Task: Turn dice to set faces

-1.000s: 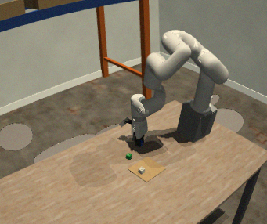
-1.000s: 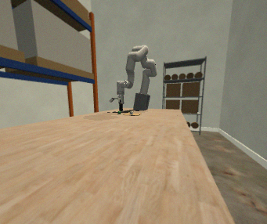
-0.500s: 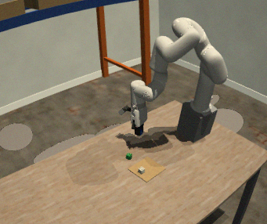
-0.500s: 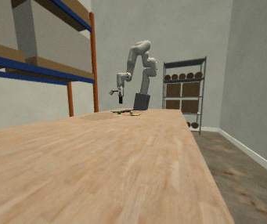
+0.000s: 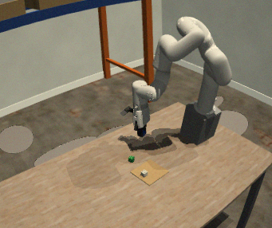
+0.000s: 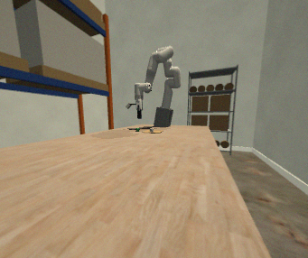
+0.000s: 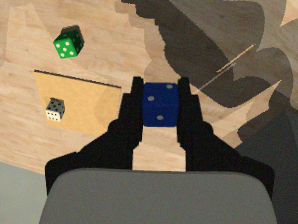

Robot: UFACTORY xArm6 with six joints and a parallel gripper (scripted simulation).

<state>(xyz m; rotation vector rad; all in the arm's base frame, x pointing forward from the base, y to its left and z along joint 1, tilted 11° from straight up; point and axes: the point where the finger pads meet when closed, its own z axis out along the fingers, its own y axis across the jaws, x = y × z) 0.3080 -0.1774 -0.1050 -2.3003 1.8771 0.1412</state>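
Observation:
My gripper is shut on the blue die, above the table behind the green die in the top view. In the wrist view the blue die shows a two-pip face and a one-pip face. The white die sits on the tan mat; its upper face is brightly lit and shows six pips. The green die lies on the table beside the mat; its brightly lit face shows several pips.
The wooden table carries the mat and dice. The arm's dark base stands at the table's back end. A rack with orange posts stands beyond the table. Arm shadows fall behind the green die.

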